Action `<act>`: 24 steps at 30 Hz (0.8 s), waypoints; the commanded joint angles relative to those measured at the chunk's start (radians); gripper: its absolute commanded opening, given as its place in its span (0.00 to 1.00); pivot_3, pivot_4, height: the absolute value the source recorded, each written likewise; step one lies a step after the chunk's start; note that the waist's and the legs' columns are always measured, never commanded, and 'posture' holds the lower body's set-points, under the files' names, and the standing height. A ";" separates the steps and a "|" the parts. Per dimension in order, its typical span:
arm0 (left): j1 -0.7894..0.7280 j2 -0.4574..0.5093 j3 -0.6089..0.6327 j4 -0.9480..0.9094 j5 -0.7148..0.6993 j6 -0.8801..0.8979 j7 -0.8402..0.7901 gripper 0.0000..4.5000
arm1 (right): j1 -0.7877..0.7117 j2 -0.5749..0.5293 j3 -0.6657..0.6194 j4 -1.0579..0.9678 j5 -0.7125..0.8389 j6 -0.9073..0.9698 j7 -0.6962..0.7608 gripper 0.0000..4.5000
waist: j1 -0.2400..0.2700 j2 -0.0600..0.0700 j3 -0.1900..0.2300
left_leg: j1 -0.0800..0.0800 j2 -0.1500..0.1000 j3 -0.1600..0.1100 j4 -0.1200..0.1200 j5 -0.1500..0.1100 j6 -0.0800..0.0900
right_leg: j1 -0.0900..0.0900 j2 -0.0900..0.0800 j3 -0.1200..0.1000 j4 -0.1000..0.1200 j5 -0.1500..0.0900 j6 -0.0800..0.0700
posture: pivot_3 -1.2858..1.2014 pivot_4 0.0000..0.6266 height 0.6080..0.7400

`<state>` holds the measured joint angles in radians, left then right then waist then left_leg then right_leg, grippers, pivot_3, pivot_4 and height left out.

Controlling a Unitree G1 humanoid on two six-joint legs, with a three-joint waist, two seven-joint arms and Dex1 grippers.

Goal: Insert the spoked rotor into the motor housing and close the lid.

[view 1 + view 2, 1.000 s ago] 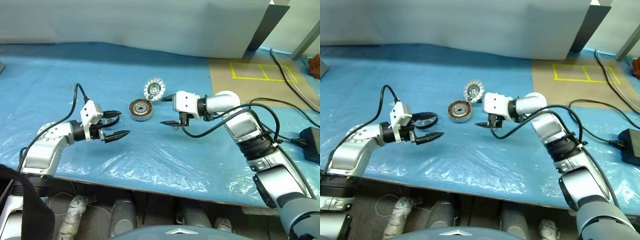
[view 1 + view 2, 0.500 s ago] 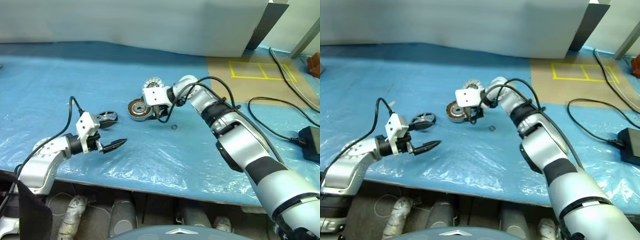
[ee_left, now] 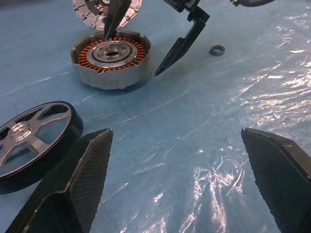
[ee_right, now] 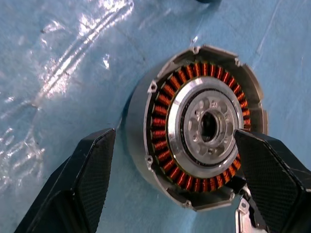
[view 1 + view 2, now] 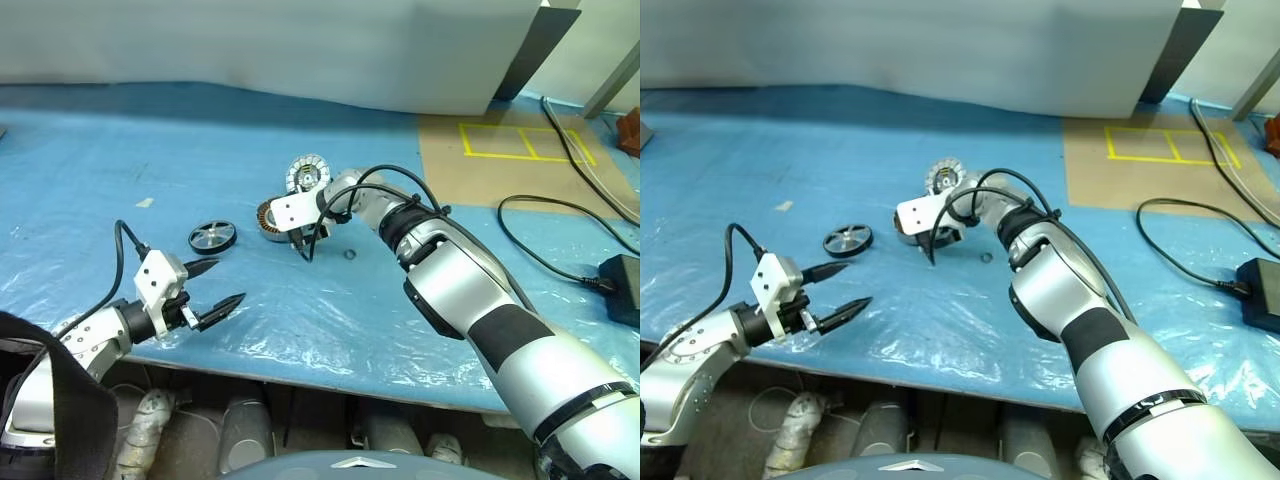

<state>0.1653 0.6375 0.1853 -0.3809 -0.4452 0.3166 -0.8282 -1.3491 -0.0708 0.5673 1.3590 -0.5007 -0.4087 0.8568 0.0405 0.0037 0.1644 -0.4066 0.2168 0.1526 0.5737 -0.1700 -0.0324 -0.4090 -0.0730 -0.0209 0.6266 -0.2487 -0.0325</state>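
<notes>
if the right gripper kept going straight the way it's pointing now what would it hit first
Most likely the motor housing. The right gripper is open and angled down at it, and the wrist view shows the copper windings and hub sitting between the two fingers. Depth is hard to judge, so one finger could meet its rim first.

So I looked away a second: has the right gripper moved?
Yes. The right gripper has swung toward the robot's left, from beside the motor housing to over it, jaws open either side.
</notes>
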 commanded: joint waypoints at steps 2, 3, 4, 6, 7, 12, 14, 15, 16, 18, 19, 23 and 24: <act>0.026 -0.011 0.006 -0.062 -0.005 -0.005 0.023 0.99 | -0.006 0.008 -0.004 -0.003 -0.032 -0.001 -0.033 0.91 | 0.000 0.000 0.000 | 0.000 0.000 0.000 0.000 0.000 0.000 | 0.000 0.000 0.000 0.000 0.000 0.000 | 0.52 0.24 1.00; 0.028 -0.014 0.004 -0.066 -0.007 -0.002 0.027 0.99 | -0.003 0.011 -0.008 -0.002 -0.034 0.002 -0.033 0.91 | 0.000 0.000 0.000 | 0.000 0.000 0.000 0.000 0.000 0.000 | 0.000 0.000 0.000 0.000 0.000 0.000 | 0.52 0.24 1.00; 0.030 -0.015 0.004 -0.067 -0.008 -0.001 0.030 0.99 | -0.001 0.014 -0.012 -0.002 -0.035 0.003 -0.031 0.91 | 0.000 0.000 0.000 | 0.000 0.000 0.000 0.000 0.000 0.000 | 0.000 0.001 0.000 0.000 0.000 0.000 | 0.52 0.24 1.00; 0.029 -0.016 0.000 -0.062 -0.005 -0.004 0.033 0.99 | 0.000 0.023 -0.016 -0.003 -0.038 -0.001 -0.033 0.91 | 0.000 0.000 0.000 | 0.000 0.000 0.000 0.000 0.000 0.000 | 0.000 0.001 0.000 0.000 0.000 0.000 | 0.52 0.24 1.00; 0.029 -0.016 -0.001 -0.060 -0.004 -0.005 0.034 0.99 | 0.000 0.025 -0.017 -0.003 -0.040 -0.003 -0.035 0.91 | 0.000 0.000 0.000 | 0.000 0.000 0.000 0.000 0.000 0.000 | 0.000 0.001 0.000 0.000 0.000 0.000 | 0.52 0.24 1.00; 0.028 -0.017 -0.015 -0.056 -0.004 -0.003 0.034 0.99 | -0.006 0.049 -0.020 -0.004 -0.052 -0.007 -0.053 0.91 | 0.000 0.000 0.000 | 0.000 0.000 0.000 0.000 0.000 0.000 | 0.000 0.001 0.000 0.000 0.000 0.000 | 0.52 0.24 1.00; 0.024 -0.017 -0.021 -0.054 -0.003 -0.003 0.037 0.99 | 0.000 0.055 -0.016 0.001 -0.060 0.009 -0.064 0.91 | 0.000 0.000 0.000 | 0.000 0.000 0.000 0.000 0.000 0.000 | 0.000 0.001 0.000 0.000 0.000 0.000 | 0.52 0.24 1.00; 0.023 -0.018 -0.023 -0.053 -0.003 -0.003 0.038 0.99 | 0.003 0.056 -0.015 0.003 -0.063 0.015 -0.065 0.91 | 0.000 0.000 0.000 | 0.000 0.000 0.000 0.000 0.000 0.000 | 0.000 0.001 0.000 0.001 0.000 0.000 | 0.52 0.24 1.00; 0.025 -0.017 -0.024 -0.056 -0.004 -0.002 0.038 0.99 | 0.008 0.057 -0.013 0.005 -0.068 0.021 -0.067 0.91 | 0.000 0.000 0.000 | 0.000 0.000 0.000 0.000 0.000 0.000 | 0.000 0.001 0.000 0.001 0.000 0.000 | 0.52 0.24 1.00; 0.027 -0.015 -0.027 -0.060 -0.006 0.000 0.036 0.99 | 0.021 0.057 -0.013 0.009 -0.073 0.038 -0.062 0.91 | 0.000 0.000 0.000 | 0.001 0.000 0.000 0.001 0.000 0.000 | 0.000 0.001 0.000 0.001 0.000 0.000 | 0.52 0.24 1.00; 0.027 -0.015 -0.028 -0.060 -0.006 0.000 0.036 0.99 | 0.026 0.056 -0.015 0.010 -0.073 0.047 -0.057 0.91 | 0.000 0.000 0.000 | 0.001 0.000 0.000 0.001 0.000 0.000 | 0.001 0.001 0.000 0.001 0.000 0.000 | 0.52 0.24 1.00; 0.024 -0.012 -0.036 -0.059 -0.003 0.000 0.035 1.00 | 0.043 0.048 -0.016 0.011 -0.078 0.056 -0.038 0.62 | 0.000 0.000 0.000 | 0.003 0.000 0.000 0.001 0.000 0.000 | 0.002 0.000 0.000 0.002 0.000 0.000 | 0.52 0.24 1.00; 0.021 -0.011 -0.038 -0.057 -0.002 0.000 0.035 1.00 | 0.045 0.046 -0.017 0.010 -0.078 0.056 -0.034 0.54 | 0.000 0.000 0.000 | 0.003 0.001 0.000 0.002 0.000 0.000 | 0.002 0.000 0.001 0.003 0.000 0.000 | 0.52 0.24 1.00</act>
<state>0.1934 0.6218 0.1450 -0.4126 -0.4443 0.3178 -0.7931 -1.3202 -0.0229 0.5492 1.3616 -0.5702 -0.3599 0.8045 0.0407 0.0042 0.1645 -0.4031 0.2174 0.1527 0.5759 -0.1702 -0.0322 -0.4069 -0.0728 -0.0198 0.6307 -0.2488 -0.0326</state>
